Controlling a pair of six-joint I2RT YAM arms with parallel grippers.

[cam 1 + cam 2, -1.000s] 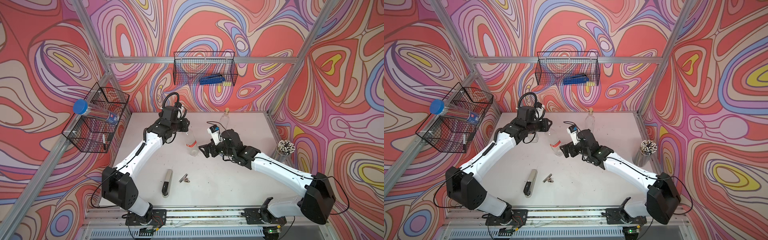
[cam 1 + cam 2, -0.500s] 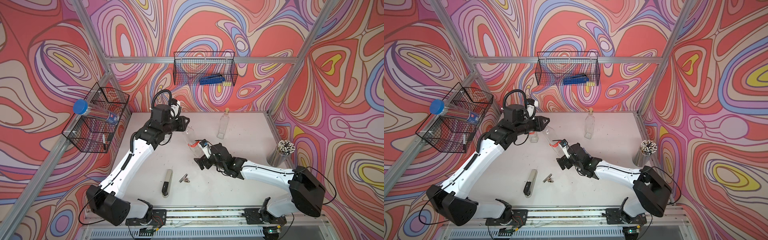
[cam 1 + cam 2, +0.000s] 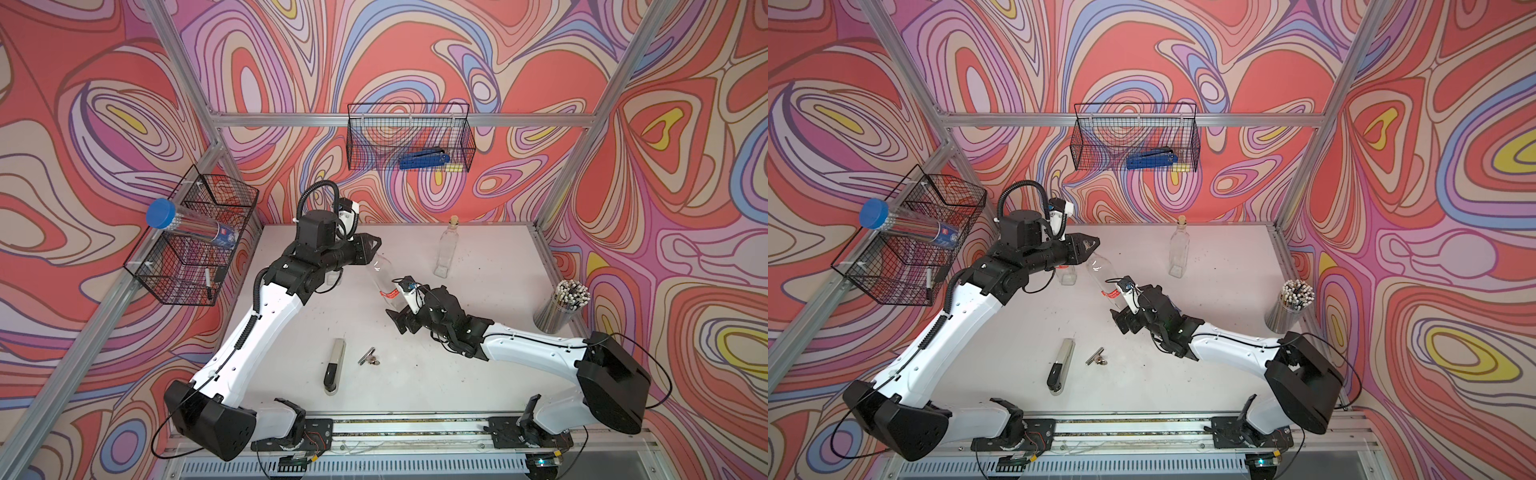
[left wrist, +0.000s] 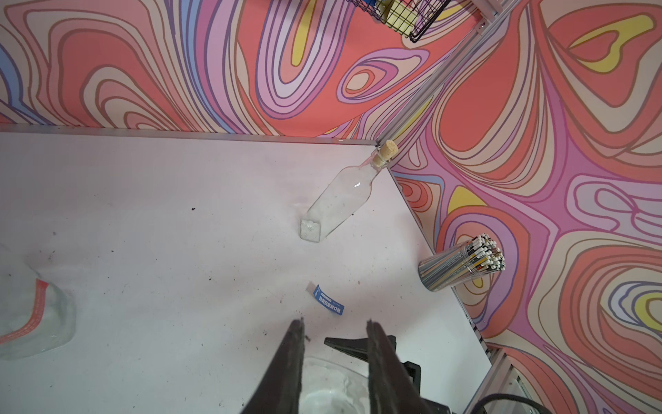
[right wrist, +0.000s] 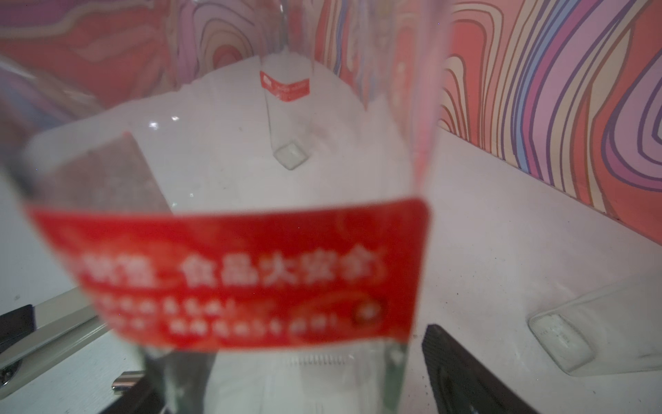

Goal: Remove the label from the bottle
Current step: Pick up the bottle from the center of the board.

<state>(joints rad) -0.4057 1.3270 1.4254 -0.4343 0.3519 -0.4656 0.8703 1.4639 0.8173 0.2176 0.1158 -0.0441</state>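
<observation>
Left gripper (image 3: 374,246): jaws clamped on the neck end of the bottle (image 3: 384,273). The bottle is clear, empty and tilted over the middle of the surface (image 3: 478,374), base end down toward the right gripper (image 3: 397,320). Right jaws are wide and straddle the base end, one jaw visibly clear of the glass. Red label (image 5: 233,272) sits flat on the lower body.

Other containers:
- corked bottle (image 3: 445,249): empty, upright near the back edge
- small clear bottle (image 3: 1068,275): upright just beside the left arm, with its own red label
- metal cup (image 3: 557,316): at the right edge, packed with pencils (image 3: 573,291)
- back-wall basket (image 3: 374,137): blue tool (image 3: 424,158) plus something yellow
- left-wall basket (image 3: 187,266): blue-capped tube (image 3: 191,224) poking out, marker (image 3: 208,282) inside

Blue sticker strip (image 4: 327,299) lies flat on the surface near the right gripper.
</observation>
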